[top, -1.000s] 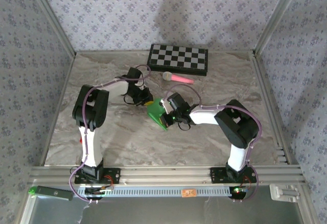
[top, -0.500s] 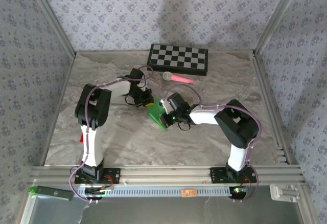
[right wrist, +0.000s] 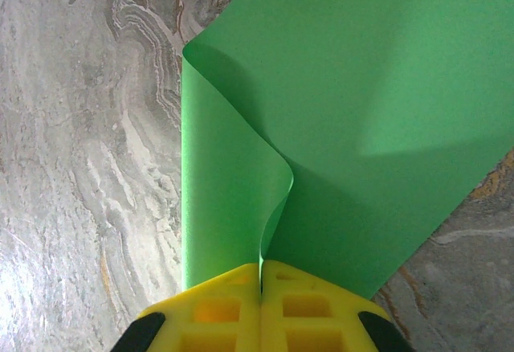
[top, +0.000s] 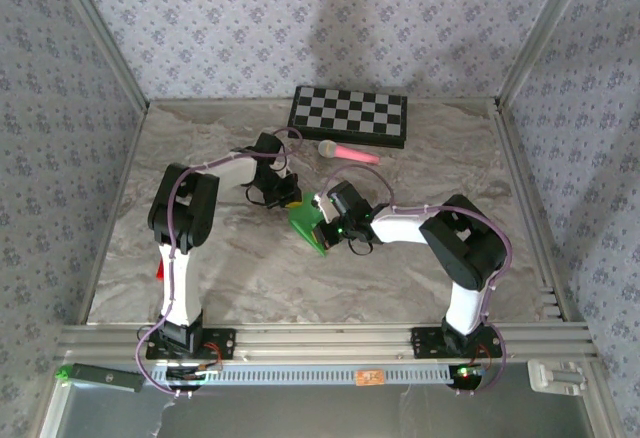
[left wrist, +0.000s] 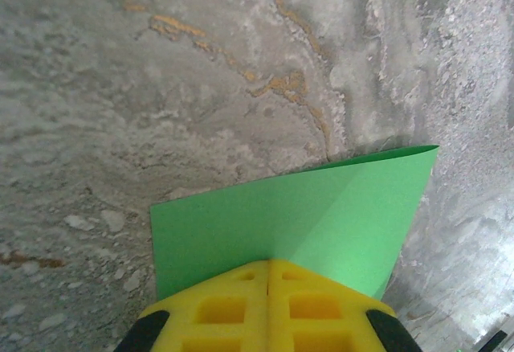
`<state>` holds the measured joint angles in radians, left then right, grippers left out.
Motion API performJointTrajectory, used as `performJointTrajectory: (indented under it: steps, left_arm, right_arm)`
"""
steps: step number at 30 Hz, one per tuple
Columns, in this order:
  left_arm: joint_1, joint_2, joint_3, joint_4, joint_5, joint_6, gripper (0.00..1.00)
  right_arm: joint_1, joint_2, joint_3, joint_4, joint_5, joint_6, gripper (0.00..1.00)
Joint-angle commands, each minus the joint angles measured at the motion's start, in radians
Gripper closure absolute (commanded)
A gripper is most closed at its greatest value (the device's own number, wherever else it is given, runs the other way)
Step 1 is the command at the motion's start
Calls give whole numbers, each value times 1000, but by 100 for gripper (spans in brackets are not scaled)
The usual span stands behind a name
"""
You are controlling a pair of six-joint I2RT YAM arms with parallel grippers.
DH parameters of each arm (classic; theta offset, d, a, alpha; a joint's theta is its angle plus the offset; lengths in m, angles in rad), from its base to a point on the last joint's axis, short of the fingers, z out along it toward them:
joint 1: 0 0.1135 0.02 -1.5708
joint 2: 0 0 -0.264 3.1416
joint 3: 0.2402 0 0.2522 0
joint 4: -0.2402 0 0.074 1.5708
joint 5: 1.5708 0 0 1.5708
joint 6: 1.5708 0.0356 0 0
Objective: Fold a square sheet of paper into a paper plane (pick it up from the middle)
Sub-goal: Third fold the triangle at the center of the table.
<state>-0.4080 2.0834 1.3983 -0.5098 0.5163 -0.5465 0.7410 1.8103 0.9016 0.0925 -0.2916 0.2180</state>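
The square sheet of paper (top: 303, 222) is bright green and lies on the marble table (top: 200, 258) between both arms, near the middle. My left gripper (top: 288, 198) is shut on its far edge. In the left wrist view the yellow fingertips (left wrist: 269, 265) meet on the sheet (left wrist: 321, 215), and a soft fold runs out from them. My right gripper (top: 322, 222) is shut on the near edge. In the right wrist view the sheet (right wrist: 361, 87) buckles into a curl where it leaves the closed gripper (right wrist: 261, 267).
A black-and-white checkered board (top: 348, 116) lies at the back of the table. A pink-handled microphone (top: 348, 153) lies just in front of it, close behind the grippers. Patterned walls and metal rails close in the table on three sides.
The left gripper has closed onto the sheet's far edge, and its arm has shifted slightly. The right gripper and the sheet have stayed where they were.
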Motion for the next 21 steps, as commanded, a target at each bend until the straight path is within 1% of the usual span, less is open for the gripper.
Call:
performJointTrajectory:
  steps: [1, 4, 6, 11, 14, 18, 21]
  left_arm:
    - [-17, 48, -1, -71, -43, 23, 100]
    - [-17, 25, 13, -83, -40, 22, 99]
    - [-16, -19, 14, -76, -34, 8, 97]
    - [-8, -171, -39, 7, -43, -79, 86]
    - [-8, -244, -94, 60, -39, -136, 82]
    - [-12, -314, -221, 162, -5, -230, 81]
    - [-22, -354, -311, 239, 26, -304, 84]
  right_arm:
    - [-6, 19, 31, -30, 10, 1, 100]
    - [-3, 25, 31, -43, 12, 3, 100]
    - [-2, 28, 28, -57, 18, 3, 100]
    - [-1, 26, 13, -68, 27, 6, 100]
    - [0, 27, 13, -69, 29, 7, 100]
    - [-1, 32, 14, -63, 30, 11, 100]
    - [-1, 36, 14, -61, 27, 12, 100]
